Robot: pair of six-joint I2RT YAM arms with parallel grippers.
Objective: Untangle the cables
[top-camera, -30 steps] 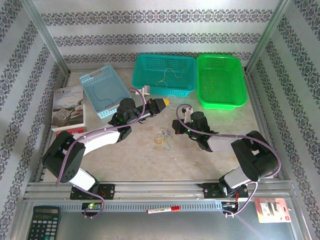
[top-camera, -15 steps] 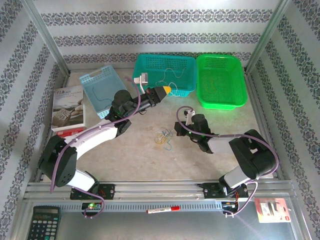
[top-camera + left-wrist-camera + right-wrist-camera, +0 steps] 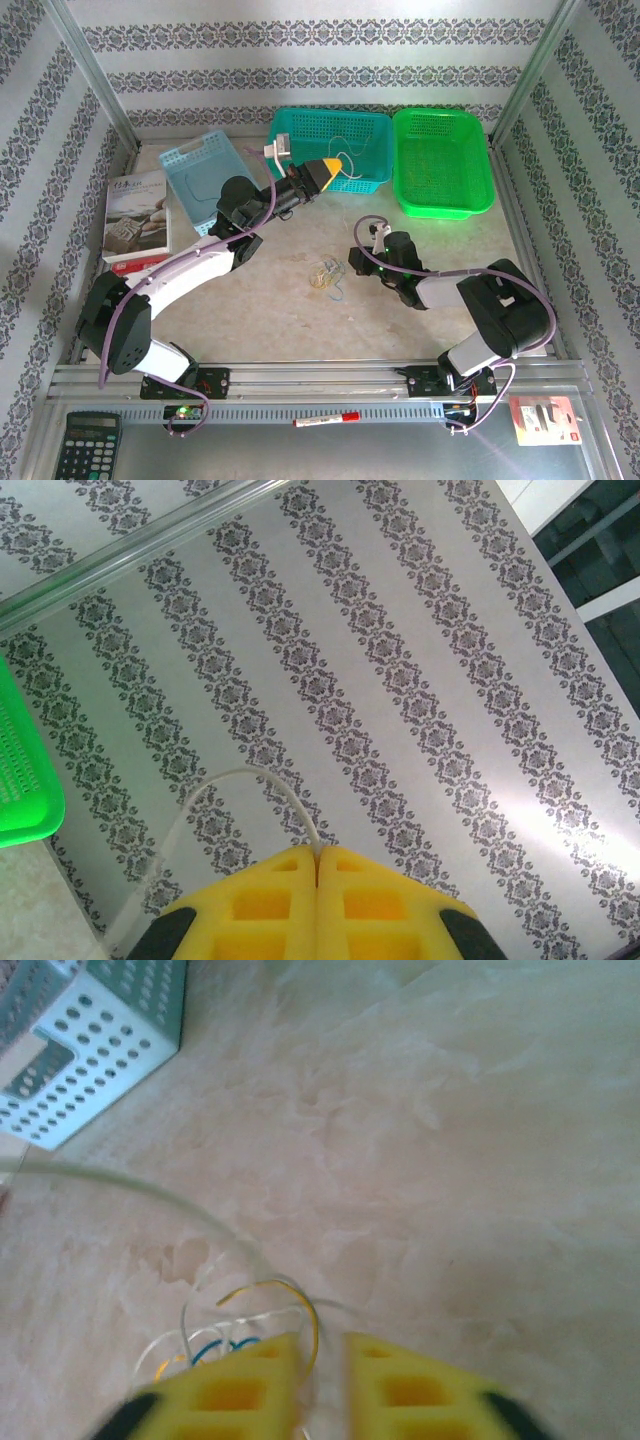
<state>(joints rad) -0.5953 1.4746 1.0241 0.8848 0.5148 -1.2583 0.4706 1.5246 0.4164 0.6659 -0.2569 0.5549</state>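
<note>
Overhead, the desk [image 3: 260, 300] is a pale, marbled beige surface, closed in by walls [image 3: 300, 60] papered in grey ornamental stripes, with metal posts at the corners.

Two arms work on it. The left hand [image 3: 335, 165] is raised, its yellow fingers [image 3: 270, 900] pressed together on one white cable [image 3: 250, 773], which arches up out of the seam between them. The right hand [image 3: 320, 1345] sits low over the desk with its fingers a narrow gap apart; I cannot tell whether any strand lies between them. One clump of cables [image 3: 325, 273], with blue, white and yellow strands looping loosely, lies on the desk just ahead of the right hand's fingertips, well below and behind the left hand.

There are three baskets. A teal basket [image 3: 290, 130] lies directly under the left hand's tip with a thin pale strand [image 3: 345, 148] inside, a green basket [image 3: 445, 212] stands beyond the right hand, and a light blue basket [image 3: 195, 165] is off to the left hand's outer side. One book [image 3: 135, 215] lies beside the blue basket. Behind both hands, past the arm bases, are one calculator [image 3: 87, 445], one red marker [image 3: 325, 420] and one carded packet [image 3: 545, 420].
</note>
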